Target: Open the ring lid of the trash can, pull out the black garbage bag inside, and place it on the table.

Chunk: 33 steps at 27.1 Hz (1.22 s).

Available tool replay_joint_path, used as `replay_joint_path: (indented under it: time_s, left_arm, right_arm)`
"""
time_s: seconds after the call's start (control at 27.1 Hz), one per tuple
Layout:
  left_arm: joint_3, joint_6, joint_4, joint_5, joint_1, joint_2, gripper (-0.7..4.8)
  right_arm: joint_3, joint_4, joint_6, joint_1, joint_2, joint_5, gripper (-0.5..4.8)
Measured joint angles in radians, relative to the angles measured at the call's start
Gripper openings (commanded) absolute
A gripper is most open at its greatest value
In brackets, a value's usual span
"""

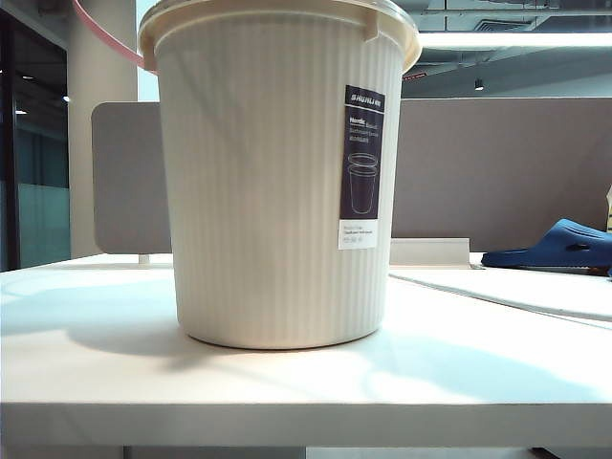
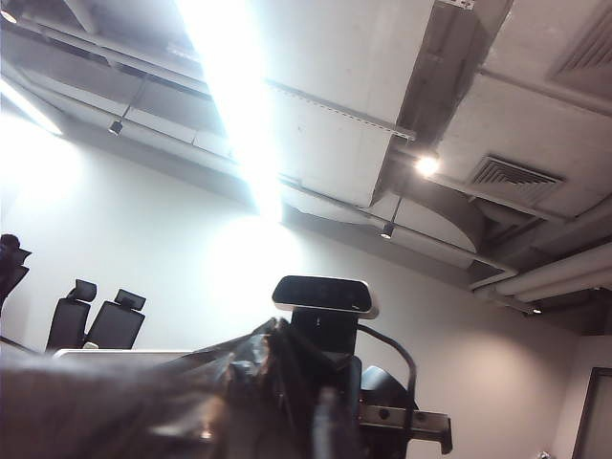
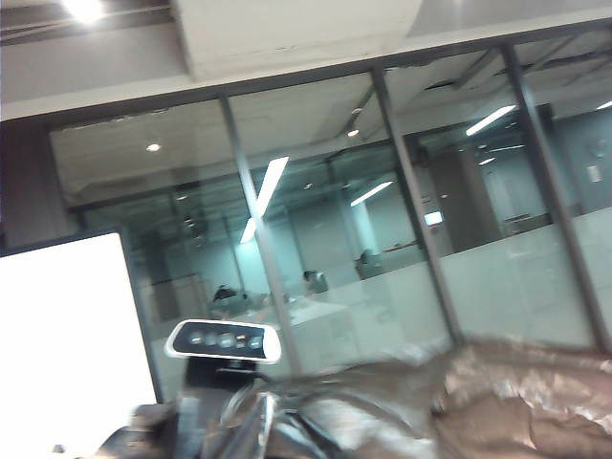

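Observation:
The cream ribbed trash can (image 1: 277, 182) stands upright on the white table (image 1: 96, 373), filling the exterior view. The pink ring lid (image 1: 100, 36) juts up and out past its rim at the upper left. Neither gripper shows in that view, nor does the bag. In the left wrist view the black garbage bag (image 2: 124, 402) lies crumpled over my left gripper (image 2: 287, 430), whose jaws are lost in dark blur. In the right wrist view the glossy, see-through bag (image 3: 516, 402) spreads away from my right gripper (image 3: 258, 430), which is shut with a fold of it between the fingers.
A blue slipper (image 1: 559, 247) lies at the back right of the table, before the grey partition (image 1: 497, 172). The other gripper's wrist camera (image 2: 323, 296) rises close behind the bag in each wrist view (image 3: 223, 341). Both wrist cameras look upward.

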State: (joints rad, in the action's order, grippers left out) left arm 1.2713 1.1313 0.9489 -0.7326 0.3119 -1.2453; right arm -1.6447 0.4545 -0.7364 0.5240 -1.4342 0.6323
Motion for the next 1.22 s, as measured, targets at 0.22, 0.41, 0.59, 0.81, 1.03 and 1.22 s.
replay_joint_path:
  time_s: [0.22, 0.41, 0.59, 0.81, 1.03, 1.22]
  left_arm:
    - [0.0, -0.014, -0.011, -0.031, 0.0, 0.0, 2.25]
    - [0.0, -0.018, -0.011, -0.104, 0.0, 0.0, 2.47]
    - [0.001, -0.036, -0.011, -0.217, 0.001, 0.001, 2.47]
    - [0.0, -0.039, -0.016, -0.357, 0.002, 0.001, 2.47]
    - [0.0, -0.05, -0.066, -0.445, 0.002, -0.001, 2.46]
    - [0.0, -0.081, -0.111, -0.473, 0.002, -0.001, 2.46]
  right_arm:
    - [-0.04, -0.005, 0.0, -0.011, 0.0, 0.0, -0.01]
    - [-0.097, -0.016, 0.001, -0.029, 0.0, 0.0, -0.01]
    - [-0.138, -0.041, 0.001, -0.069, -0.003, -0.006, -0.01]
    - [-0.258, -0.09, 0.0, -0.115, -0.03, 0.008, -0.01]
    - [-0.383, -0.146, -0.009, -0.169, -0.069, 0.023, -0.01]
    - [-0.4, -0.161, -0.018, -0.237, -0.069, 0.046, -0.01]
